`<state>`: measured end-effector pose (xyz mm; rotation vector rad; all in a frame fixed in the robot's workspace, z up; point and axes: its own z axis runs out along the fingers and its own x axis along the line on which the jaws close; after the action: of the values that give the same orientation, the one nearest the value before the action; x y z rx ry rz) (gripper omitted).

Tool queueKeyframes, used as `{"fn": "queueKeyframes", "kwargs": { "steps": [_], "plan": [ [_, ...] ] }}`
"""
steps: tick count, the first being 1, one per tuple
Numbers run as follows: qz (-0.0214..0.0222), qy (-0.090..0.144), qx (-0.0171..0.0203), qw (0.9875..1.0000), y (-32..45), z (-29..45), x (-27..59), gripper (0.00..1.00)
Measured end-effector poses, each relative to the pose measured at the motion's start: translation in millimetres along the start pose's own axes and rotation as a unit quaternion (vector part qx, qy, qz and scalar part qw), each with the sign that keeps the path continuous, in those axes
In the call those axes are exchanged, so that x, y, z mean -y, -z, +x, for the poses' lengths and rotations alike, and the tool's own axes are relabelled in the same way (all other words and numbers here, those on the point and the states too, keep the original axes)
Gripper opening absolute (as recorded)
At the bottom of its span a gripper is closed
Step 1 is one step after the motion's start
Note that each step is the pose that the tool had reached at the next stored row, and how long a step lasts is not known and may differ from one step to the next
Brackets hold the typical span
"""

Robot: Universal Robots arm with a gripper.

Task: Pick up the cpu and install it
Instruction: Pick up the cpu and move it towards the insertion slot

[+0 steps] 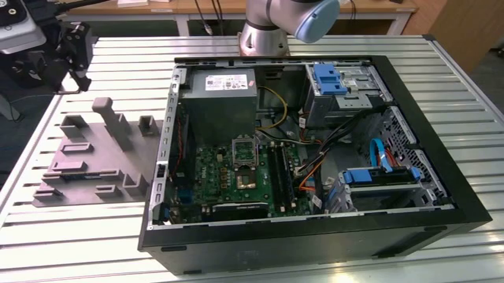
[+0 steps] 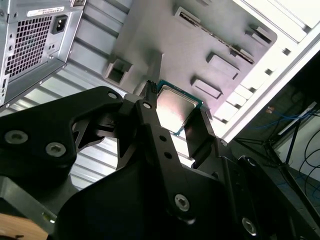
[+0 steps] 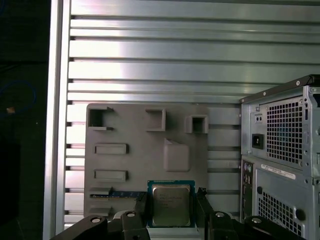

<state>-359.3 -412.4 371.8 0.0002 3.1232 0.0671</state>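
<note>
The gripper (image 3: 171,197) clamps the cpu (image 3: 171,207) by opposite edges over a grey tray (image 3: 130,135), the chip apparently light, stiff and fragile.

The cpu (image 3: 171,204) lid is smooth shiny metal with a green board edge, and the hand (image 2: 174,104) is matt black with bright screw heads. The surface (image 3: 150,50) is ribbed silvery metal that glares a bit. The parts tray (image 3: 135,165) is dull grey plastic, and the computer case (image 3: 280,150) back is bare grey sheet metal.
</note>
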Motion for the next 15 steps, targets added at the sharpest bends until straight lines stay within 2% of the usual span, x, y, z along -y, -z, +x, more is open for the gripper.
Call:
{"fn": "queueKeyframes", "kwargs": {
  "steps": [15],
  "plan": [
    [0.0000, 0.000, -0.0001, 1.0000, -0.2, -15.6, 0.0, 0.47]
  ]
}}
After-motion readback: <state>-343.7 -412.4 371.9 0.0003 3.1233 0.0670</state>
